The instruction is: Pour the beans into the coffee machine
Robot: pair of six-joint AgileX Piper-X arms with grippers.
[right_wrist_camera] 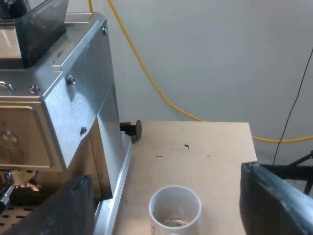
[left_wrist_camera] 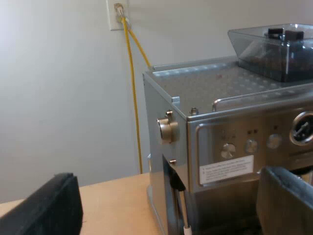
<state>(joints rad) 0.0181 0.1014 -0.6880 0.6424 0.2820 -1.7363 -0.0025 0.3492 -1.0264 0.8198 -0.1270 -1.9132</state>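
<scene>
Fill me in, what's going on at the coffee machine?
Nothing is held yet. The right claw hangs open above a pale cup standing on the table beside the espresso machine. A little brown stuff lies at its bottom, probably the beans. The left claw is open too, facing the machine's front corner below the bean hopper. The pour has not begun.
</scene>
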